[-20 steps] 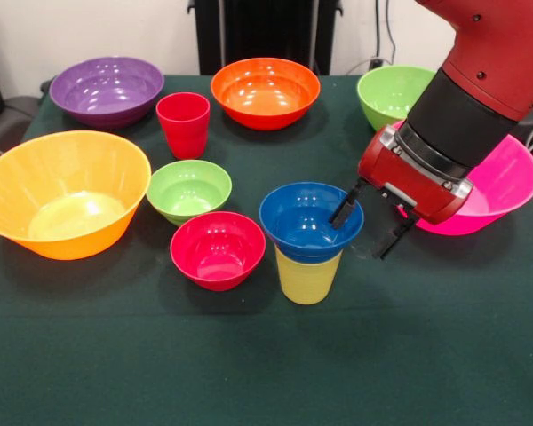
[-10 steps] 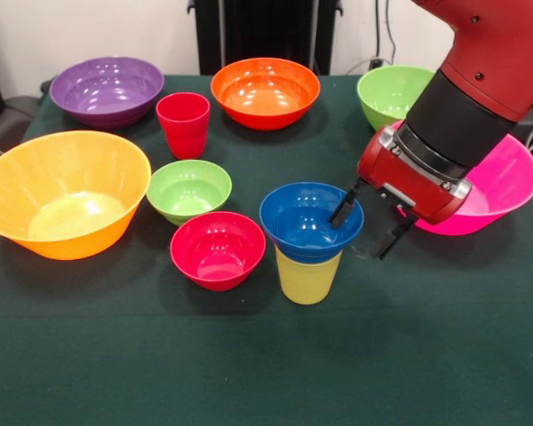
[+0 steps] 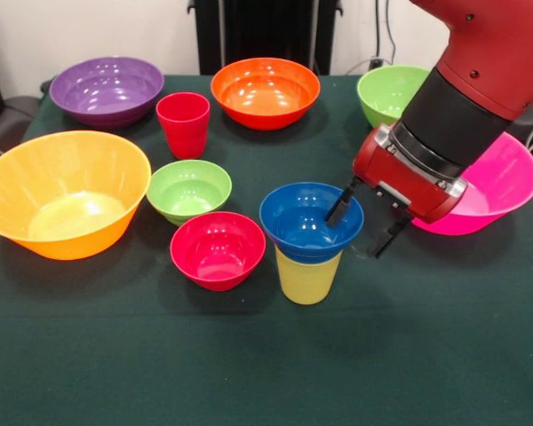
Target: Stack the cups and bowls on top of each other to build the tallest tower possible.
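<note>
since a second ago the arm has barely moved; the cups and bowls have not shifted. the gripper (image 3: 364,224) has its jaws spread wide and empty, straddling the rim of the blue bowl (image 3: 304,218), which sits on the yellow cup (image 3: 306,276) near the middle of the surface (image 3: 249,364). the red cup (image 3: 183,123) stands well apart. it looks light, stiff and glossy, likely slippery; best pinched across its rim wall.

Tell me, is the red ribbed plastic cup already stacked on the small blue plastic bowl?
No, the red ribbed plastic cup stands alone on the table, apart from the small blue plastic bowl, which sits on the yellow plastic cup.
</note>
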